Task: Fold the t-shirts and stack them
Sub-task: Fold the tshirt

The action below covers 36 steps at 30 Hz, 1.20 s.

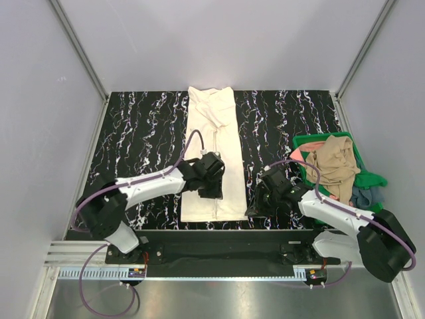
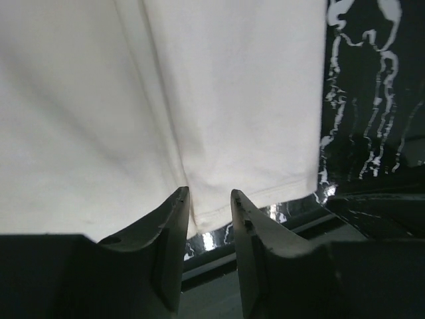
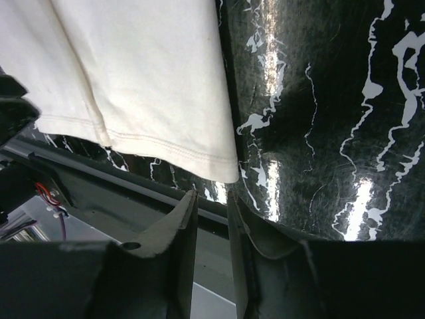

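Observation:
A large cream t-shirt (image 1: 212, 153) lies folded into a long strip down the middle of the black marbled table (image 1: 139, 133). My left gripper (image 1: 207, 187) is over its near part, jaws slightly open and empty; the hem (image 2: 219, 212) shows just ahead of the fingertips. My right gripper (image 1: 254, 207) sits low beside the shirt's near right corner (image 3: 226, 169), jaws slightly open with nothing between them. A tan t-shirt (image 1: 335, 163) lies crumpled on top of the pile at right, with salmon-pink (image 1: 300, 155) and grey-blue (image 1: 364, 197) shirts under it.
A green plastic bin (image 1: 366, 178) holds the shirt pile at the right edge. Grey walls enclose the table on three sides. The metal rail with the arm bases (image 1: 219, 249) runs along the near edge.

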Tool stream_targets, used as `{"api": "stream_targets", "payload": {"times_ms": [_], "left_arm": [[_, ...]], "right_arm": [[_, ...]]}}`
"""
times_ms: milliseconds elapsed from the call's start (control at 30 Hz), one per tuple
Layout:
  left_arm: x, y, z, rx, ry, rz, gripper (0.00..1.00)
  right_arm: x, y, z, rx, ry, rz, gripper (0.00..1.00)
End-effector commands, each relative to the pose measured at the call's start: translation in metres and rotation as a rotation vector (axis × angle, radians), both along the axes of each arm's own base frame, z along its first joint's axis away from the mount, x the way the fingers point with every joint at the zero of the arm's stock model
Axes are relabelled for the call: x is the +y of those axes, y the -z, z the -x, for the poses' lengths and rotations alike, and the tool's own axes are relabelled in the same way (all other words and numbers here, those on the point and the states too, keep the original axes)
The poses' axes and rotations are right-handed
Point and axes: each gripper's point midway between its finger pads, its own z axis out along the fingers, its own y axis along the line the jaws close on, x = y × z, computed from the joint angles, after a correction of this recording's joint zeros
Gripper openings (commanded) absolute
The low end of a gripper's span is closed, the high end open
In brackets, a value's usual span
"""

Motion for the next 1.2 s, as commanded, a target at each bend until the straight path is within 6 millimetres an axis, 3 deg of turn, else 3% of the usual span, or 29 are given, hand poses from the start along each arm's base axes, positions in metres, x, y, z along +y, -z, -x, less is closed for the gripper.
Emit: {"api": "stream_targets", "payload": {"times_ms": [0,100,133,233,267,333,367,467,700,1167], "left_arm": [[0.006,-0.047,-0.009,-0.085,0.008,0.086,0.39],[0.025,-0.054,-0.006,-0.113,0.015,0.097,0.42],[0.041,-0.039,-0.002,-0.09,-0.012,0.067,0.42],[0.067,-0.03,0.001,-0.069,-0.091,0.085,0.43],[0.079,-0.017,0.012,-0.034,-0.112,0.083,0.43],[0.09,-0.008,0.013,-0.02,-0.161,0.107,0.43],[0.099,0.006,0.022,0.008,-0.177,0.094,0.43],[0.113,0.013,0.028,0.002,-0.244,0.097,0.44],[0.133,0.025,0.033,-0.008,-0.293,0.029,0.46],[0.139,0.039,0.049,0.043,-0.301,0.026,0.44]], "right_arm": [[0.002,-0.017,-0.008,-0.026,0.044,-0.011,0.32],[0.001,-0.011,-0.007,-0.004,0.054,0.004,0.3],[0.002,-0.007,-0.007,0.011,0.05,0.014,0.3],[0.003,-0.001,-0.009,0.021,0.041,0.034,0.29],[0.003,0.0,-0.01,0.017,0.039,0.039,0.29],[0.002,0.005,-0.012,0.022,0.043,0.055,0.28],[0.002,0.006,-0.012,0.025,0.042,0.056,0.28],[0.006,0.009,-0.013,0.034,0.043,0.041,0.28],[0.006,0.019,-0.011,0.042,0.039,0.044,0.28],[0.003,0.028,-0.004,0.075,0.044,0.05,0.25]]}}
